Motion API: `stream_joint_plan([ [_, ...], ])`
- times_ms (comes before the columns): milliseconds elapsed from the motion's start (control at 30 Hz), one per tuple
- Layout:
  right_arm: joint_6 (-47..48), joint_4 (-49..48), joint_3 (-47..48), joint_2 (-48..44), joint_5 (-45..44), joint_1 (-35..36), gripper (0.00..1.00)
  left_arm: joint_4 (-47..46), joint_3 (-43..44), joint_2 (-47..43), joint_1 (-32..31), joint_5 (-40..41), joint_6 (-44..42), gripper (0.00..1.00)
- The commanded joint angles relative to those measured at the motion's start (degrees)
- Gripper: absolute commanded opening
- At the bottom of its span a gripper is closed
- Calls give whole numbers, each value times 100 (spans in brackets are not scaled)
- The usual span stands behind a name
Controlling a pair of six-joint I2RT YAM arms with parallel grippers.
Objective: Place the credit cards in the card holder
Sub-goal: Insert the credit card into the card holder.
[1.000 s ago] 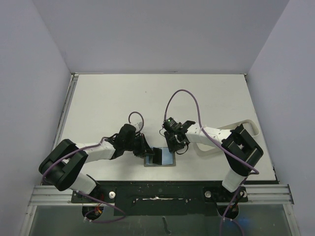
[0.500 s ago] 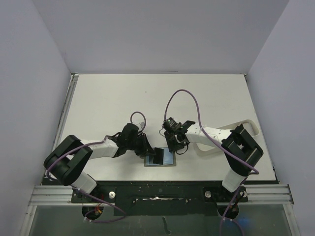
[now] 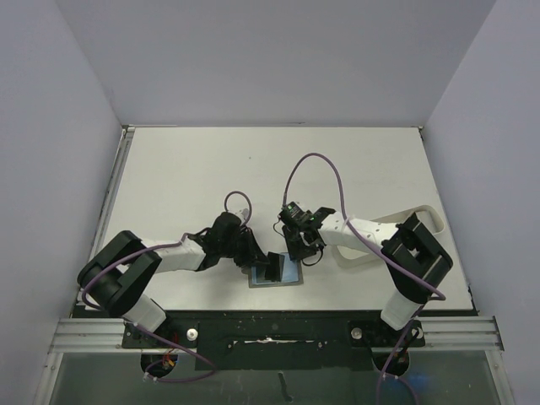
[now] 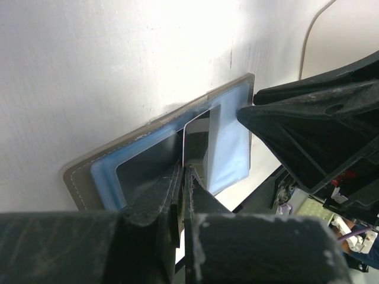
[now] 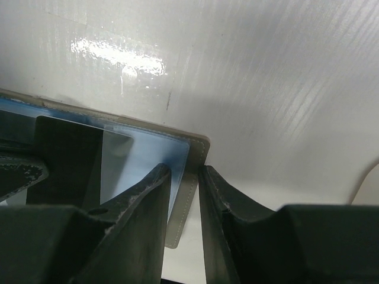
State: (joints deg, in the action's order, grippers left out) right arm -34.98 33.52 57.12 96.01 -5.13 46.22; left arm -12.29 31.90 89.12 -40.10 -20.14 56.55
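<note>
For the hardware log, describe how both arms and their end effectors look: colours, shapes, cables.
Both the left arm and right arm have white links joined by chunky black joint housings, with a purple cable looping along each. The left end effector and right end effector are black, each with two tapered, scuffed fingers.

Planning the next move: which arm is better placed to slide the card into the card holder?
Left. The left gripper is shut on a credit card standing edge-down over the blue lining of the card holder; the right gripper pinches the holder's edge, likely steadying it.
</note>
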Motion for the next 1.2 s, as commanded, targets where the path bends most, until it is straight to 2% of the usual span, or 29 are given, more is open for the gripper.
stream_joint_plan([
  [0, -198, 168, -58, -437, -151, 49, 29, -162, -69, -141, -30, 419, 5, 0],
  [267, -450, 43, -321, -819, 173, 82, 30, -268, -134, -144, -34, 427, 58, 0],
  [533, -915, -421, -742, -736, 335, 277, 29, -650, -349, -173, -130, 556, 286, 0],
  [867, -1592, -962, -1059, -729, 311, 687, 25, -1399, -647, -71, -513, 917, 850, 0],
  [1067, -1516, -872, -1010, -828, 78, 697, 25, -1248, -479, 9, -585, 870, 653, 0],
  [1167, -1431, -701, -916, -910, -102, 700, 24, -1168, -489, -238, -588, 989, 593, 13],
])
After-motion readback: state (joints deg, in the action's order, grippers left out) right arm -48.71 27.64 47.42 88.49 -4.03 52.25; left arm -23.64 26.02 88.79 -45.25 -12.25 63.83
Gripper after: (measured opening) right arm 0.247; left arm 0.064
